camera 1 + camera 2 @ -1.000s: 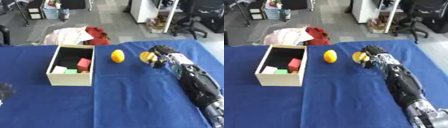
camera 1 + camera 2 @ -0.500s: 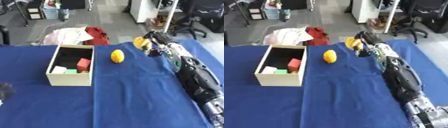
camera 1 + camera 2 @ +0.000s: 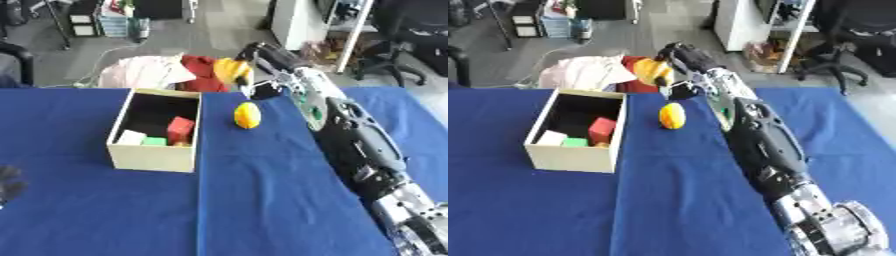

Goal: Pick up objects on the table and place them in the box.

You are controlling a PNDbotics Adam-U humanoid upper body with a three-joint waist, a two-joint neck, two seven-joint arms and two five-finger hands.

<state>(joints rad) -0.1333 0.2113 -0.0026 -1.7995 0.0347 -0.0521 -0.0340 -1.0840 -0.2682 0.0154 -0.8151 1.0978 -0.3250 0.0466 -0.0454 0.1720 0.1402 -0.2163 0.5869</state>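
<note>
My right hand (image 3: 259,59) is raised above the table's far edge, fingers curled round a yellow object (image 3: 231,70). It hangs to the right of the open cardboard box (image 3: 155,155), which holds a red block (image 3: 179,128), a green block (image 3: 154,141) and a pale block (image 3: 131,137). A yellow lemon-shaped object (image 3: 248,115) lies on the blue cloth just right of the box, below the hand. My left hand (image 3: 9,182) shows dark at the lower left edge, held above the cloth.
The blue cloth (image 3: 262,200) covers the table. Behind the far edge lie a heap of white and red fabric (image 3: 149,72), office chairs (image 3: 411,50) and shelving. My right arm (image 3: 359,145) stretches along the right side of the table.
My right hand has lifted the yellow object off the cloth and carried it up and to the left, towards the box. The lemon-shaped object and the box stay put.
</note>
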